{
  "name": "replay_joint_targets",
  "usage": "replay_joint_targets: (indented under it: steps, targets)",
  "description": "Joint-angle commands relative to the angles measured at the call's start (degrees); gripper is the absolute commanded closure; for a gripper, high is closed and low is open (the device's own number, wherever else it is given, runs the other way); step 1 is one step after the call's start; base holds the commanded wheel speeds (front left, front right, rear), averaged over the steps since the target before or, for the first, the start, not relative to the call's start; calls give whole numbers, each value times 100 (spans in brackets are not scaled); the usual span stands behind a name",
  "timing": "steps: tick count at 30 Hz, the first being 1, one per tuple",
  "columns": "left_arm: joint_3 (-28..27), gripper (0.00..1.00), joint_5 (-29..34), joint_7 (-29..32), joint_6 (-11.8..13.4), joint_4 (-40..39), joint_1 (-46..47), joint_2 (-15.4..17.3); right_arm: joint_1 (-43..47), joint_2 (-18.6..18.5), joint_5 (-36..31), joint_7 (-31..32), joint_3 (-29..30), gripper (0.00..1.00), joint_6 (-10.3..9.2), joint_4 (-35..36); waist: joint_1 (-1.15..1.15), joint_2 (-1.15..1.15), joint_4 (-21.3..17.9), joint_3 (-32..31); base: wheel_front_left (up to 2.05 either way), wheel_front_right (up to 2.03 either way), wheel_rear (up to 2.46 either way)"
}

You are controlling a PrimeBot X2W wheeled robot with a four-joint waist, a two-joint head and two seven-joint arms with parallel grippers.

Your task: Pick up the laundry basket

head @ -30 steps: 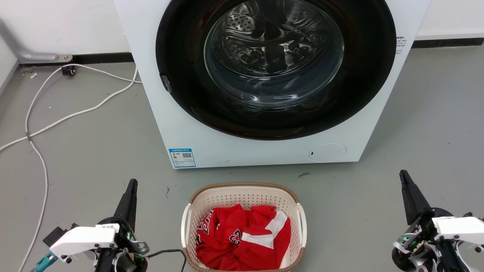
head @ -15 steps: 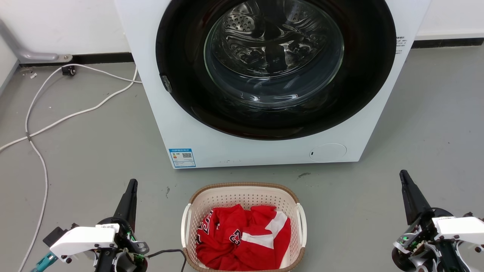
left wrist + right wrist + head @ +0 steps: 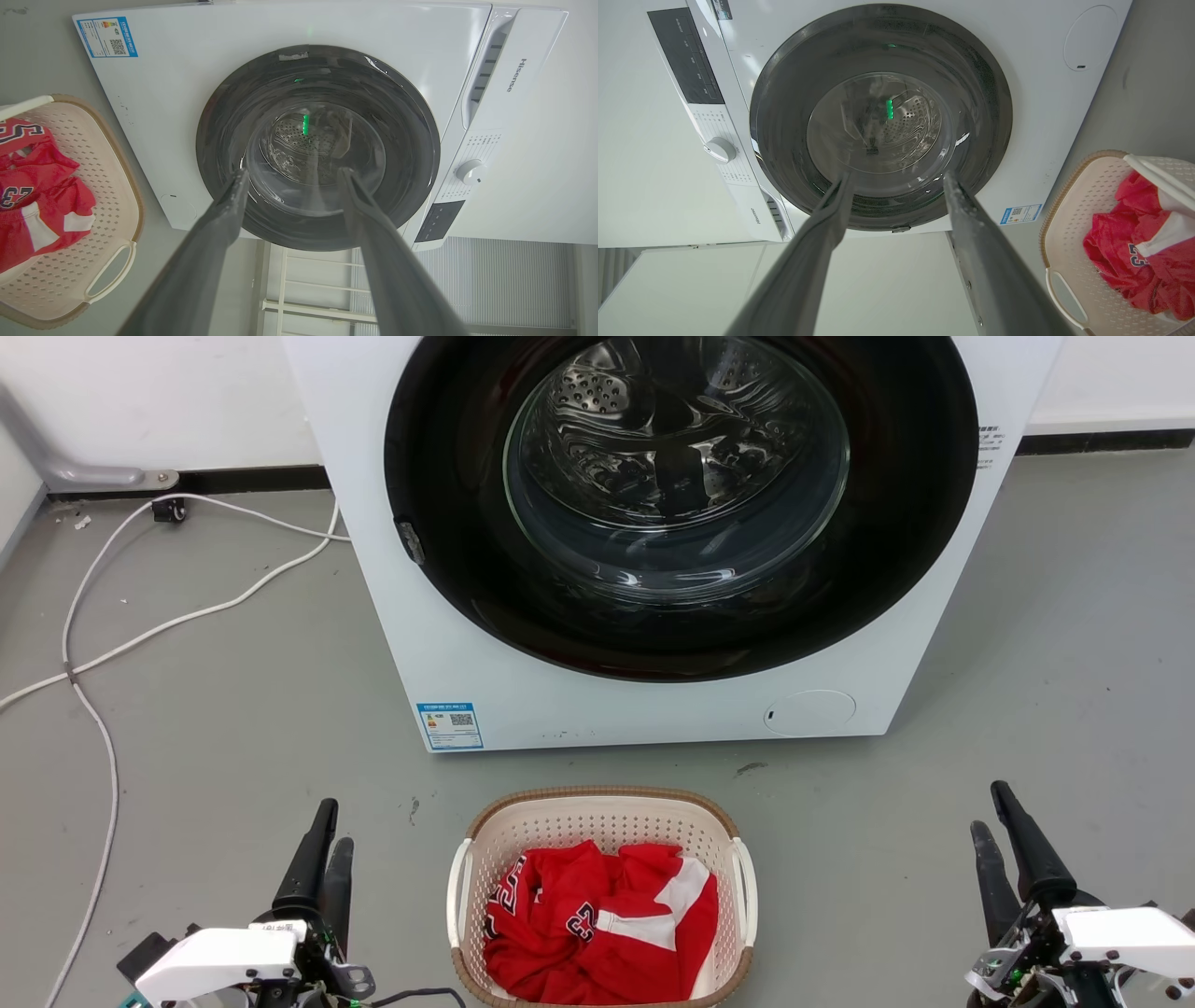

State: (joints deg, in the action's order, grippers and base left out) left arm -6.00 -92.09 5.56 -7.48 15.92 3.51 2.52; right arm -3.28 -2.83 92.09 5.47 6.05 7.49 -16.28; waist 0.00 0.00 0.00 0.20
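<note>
The laundry basket (image 3: 597, 795), cream perforated plastic with a brown rim and white side handles, stands on the grey floor in front of the washing machine. A red and white jersey (image 3: 597, 924) lies crumpled inside it. My left gripper (image 3: 334, 823) is left of the basket and apart from it, open, with nothing between its fingers. On the other side my right gripper (image 3: 990, 805) is farther off and also open and empty. In the left wrist view the left gripper (image 3: 293, 171) points at the machine, with the basket (image 3: 133, 196) at the left edge. In the right wrist view the right gripper (image 3: 898, 174) does the same, with the basket (image 3: 1069, 186) at the right.
A white washing machine (image 3: 560, 709) with a round dark glass door (image 3: 677, 476) rises just behind the basket. White cables (image 3: 103, 644) trail over the floor at the left. Bare grey floor lies on both sides of the basket.
Both grippers have dropped lower in the head view. Each now shows two parted fingers where one dark finger showed before. The basket has not moved.
</note>
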Motion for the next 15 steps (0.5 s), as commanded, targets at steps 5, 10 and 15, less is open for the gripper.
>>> replay_joint_targets:
  steps: [5, 10, 15]
  targets:
    - [-45, 0, 570, -206, 0, -249, 99, 19, -89, -16, -699, -214, 24, 0, 0, 292, 0, 0, 2, 8, 0, 0, 0]
    - [-44, 0, 1155, -341, 61, -447, 102, 21, -50, -16, -1361, -347, 17, 0, 0, 508, 0, 0, 4, 19, 0, 0, 0]
    - [14, 0, 1602, -444, 153, -613, 82, 23, -23, -16, -1893, -448, -20, 0, 0, 660, 0, 0, 4, 26, 0, 0, 0]
